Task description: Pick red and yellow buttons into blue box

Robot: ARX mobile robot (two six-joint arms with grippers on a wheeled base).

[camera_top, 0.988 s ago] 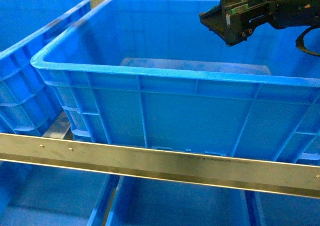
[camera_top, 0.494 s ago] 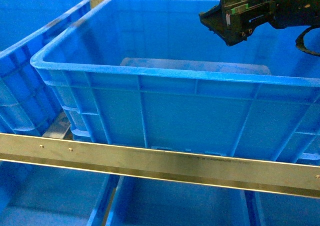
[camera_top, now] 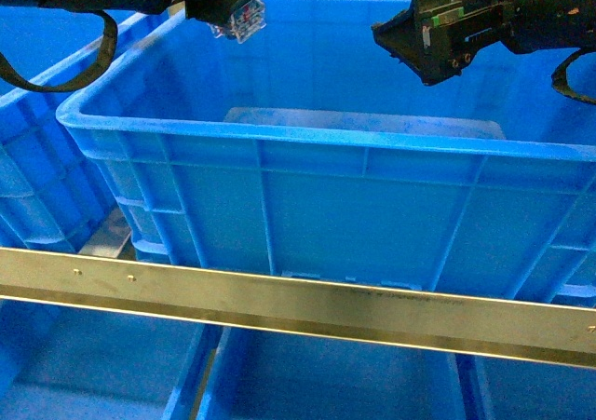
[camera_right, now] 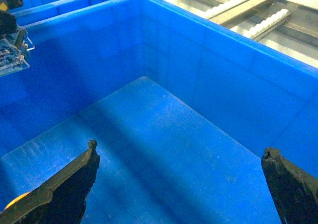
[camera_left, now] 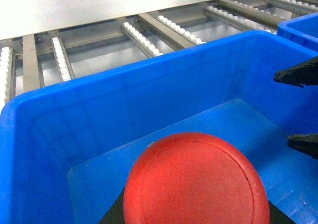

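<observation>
Left claw (camera_top: 233, 15): a moment ago it was not in my head view. Now it has come in over the left far corner of the blue box (camera_top: 279, 141). It is pinching the red button (camera_left: 196, 182).
Red button: my left wrist view shows its round red cap right up close, above the box floor. In the head view I only see its clear bottom block sticking out of the claw. It is not in the box yet, just high above the inside.
Blue box: big and deep. I see only a yellow bit lying on the floor parts that show.
Right claw (camera_top: 414, 43): spread wide and holding nothing. It hangs over the right far side, in the same place as before.
Yellow button: a tiny yellow bit (camera_right: 17, 200) peeks by my right claw's finger. I cannot tell what it is.
What this means: I think my left claw should let go next, so the red button drops in.
</observation>
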